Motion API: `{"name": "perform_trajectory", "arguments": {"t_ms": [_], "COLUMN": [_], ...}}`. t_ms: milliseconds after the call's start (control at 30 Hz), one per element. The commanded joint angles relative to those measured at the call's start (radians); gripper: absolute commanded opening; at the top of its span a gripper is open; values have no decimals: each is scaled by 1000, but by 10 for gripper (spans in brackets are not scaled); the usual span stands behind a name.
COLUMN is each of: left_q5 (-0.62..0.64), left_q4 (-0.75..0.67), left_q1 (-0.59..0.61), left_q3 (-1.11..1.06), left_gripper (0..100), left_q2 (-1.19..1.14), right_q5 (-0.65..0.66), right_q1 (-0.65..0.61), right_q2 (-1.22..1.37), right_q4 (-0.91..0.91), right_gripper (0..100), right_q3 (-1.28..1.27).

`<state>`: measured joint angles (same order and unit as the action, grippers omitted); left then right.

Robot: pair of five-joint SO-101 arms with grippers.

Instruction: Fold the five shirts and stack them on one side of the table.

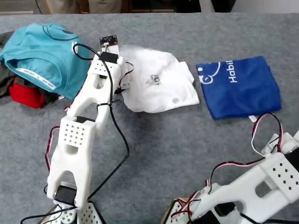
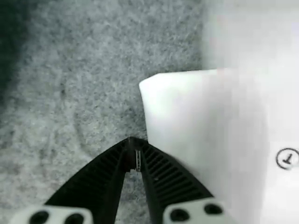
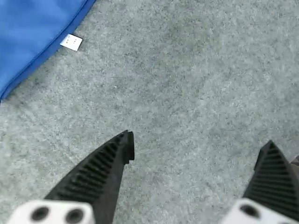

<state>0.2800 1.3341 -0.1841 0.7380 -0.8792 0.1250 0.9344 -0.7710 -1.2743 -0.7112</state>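
Bordering white shirt (image 2: 205,121), left jaws closed

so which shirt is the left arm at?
The white shirt in the middle: the left arm has its jaws shut beside the folded edge. The teal shirt and blue shirt lie to either side.

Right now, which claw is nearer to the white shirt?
Left. The left claw sits at the edge of the white shirt; the right claw hangs beside the blue shirt.
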Motion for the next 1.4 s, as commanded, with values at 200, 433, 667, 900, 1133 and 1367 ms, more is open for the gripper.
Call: {"name": "perform_trajectory", "arguments": {"t_ms": [200, 433, 667, 900, 1133, 1367], "left_q5": [-3, -3, -3, -3, -3, -3], "left_q4": [11, 11, 11, -14, 18, 17], "left_q1": [-6, -6, -5, 14, -9, 41], "left_q3": [29, 31, 32, 44, 49, 71], "left_gripper": [19, 19, 19, 19, 19, 20], "left_q2": [7, 7, 7, 10, 7, 13], "right_q5": [5, -196, -377, -394, -423, -425], "right_q1": [-142, -601, -944, -1129, -1153, -1156], "right_q2": [8, 22, 367, 780, 1070, 1319], "right_q4": [12, 83, 275, 245, 232, 212], "right_gripper": [400, 398, 228, 248, 379, 379], "right_q3": [1, 50, 257, 636, 951, 1168]}}
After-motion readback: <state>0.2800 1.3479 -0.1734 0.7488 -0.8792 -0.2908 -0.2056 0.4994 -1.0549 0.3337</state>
